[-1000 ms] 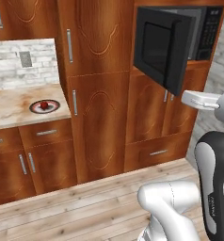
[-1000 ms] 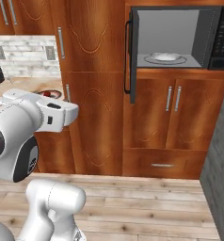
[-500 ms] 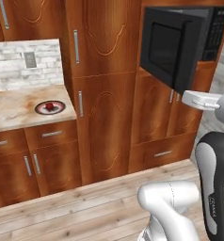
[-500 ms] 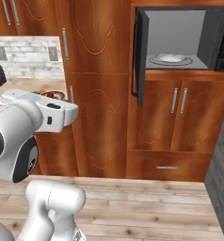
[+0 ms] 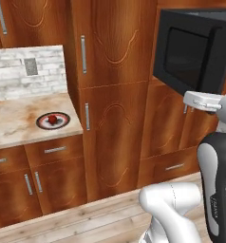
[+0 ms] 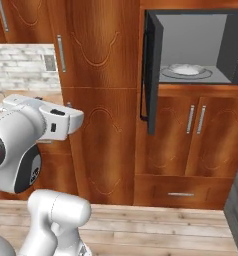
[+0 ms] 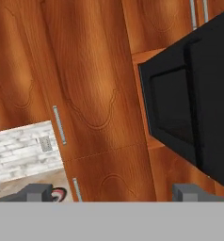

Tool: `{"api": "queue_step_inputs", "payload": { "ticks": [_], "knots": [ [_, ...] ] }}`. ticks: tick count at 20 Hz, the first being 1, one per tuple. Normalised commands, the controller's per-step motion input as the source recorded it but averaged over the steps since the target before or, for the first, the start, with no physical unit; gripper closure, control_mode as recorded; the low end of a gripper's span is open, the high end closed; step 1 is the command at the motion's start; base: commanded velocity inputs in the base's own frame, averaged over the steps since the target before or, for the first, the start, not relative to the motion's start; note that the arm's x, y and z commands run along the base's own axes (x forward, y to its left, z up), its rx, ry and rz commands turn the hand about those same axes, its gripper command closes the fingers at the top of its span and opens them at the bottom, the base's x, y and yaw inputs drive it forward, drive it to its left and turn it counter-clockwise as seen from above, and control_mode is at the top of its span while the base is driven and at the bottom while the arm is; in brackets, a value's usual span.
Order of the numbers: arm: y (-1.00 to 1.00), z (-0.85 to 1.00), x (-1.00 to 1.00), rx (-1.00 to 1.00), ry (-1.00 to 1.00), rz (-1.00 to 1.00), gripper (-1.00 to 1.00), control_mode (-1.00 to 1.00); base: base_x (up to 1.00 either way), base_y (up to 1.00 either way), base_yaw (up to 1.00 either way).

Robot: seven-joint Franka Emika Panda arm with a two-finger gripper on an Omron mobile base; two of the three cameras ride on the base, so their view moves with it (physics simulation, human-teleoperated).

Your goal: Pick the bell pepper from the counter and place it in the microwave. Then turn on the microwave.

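Now the whole kitchen has slid right across the left base view: the base is driving, the things are not.

Microwave [image 6: 191, 70] stands open at far right; counter [image 5: 20, 121] lies left, bell pepper [image 5: 52, 118] on its red-rimmed plate [image 5: 41, 122]. Gripper [image 7: 111, 192], fingers spread and empty, remains well apart from it.

Both base cameras looked forward from behind the arm, sharing the open microwave [image 5: 195, 57] [image 6: 191, 55]; the hand camera faced its door [image 7: 189, 108] closer.
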Motion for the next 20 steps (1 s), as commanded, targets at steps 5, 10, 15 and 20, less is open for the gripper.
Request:
{"api": "queue_step_inputs", "payload": {
  "ticks": [5, 10, 15, 20],
  "knots": [
    [0.0, 0.0, 0.0, 0.0, 0.0, 0.0, -1.0, 1.0, 0.43, 0.31, 0.0],
    [0.0, 0.0, 0.0, 0.0, 0.0, 0.0, -1.0, 1.0, 0.27, 0.38, 0.0],
    [0.0, 0.0, 0.0, 0.0, 0.0, 0.0, -1.0, 1.0, 0.18, 0.43, 0.0],
    [0.0, 0.0, 0.0, 0.0, 0.0, 0.0, -1.0, 1.0, 0.15, 0.52, 0.0]
  ]
}}
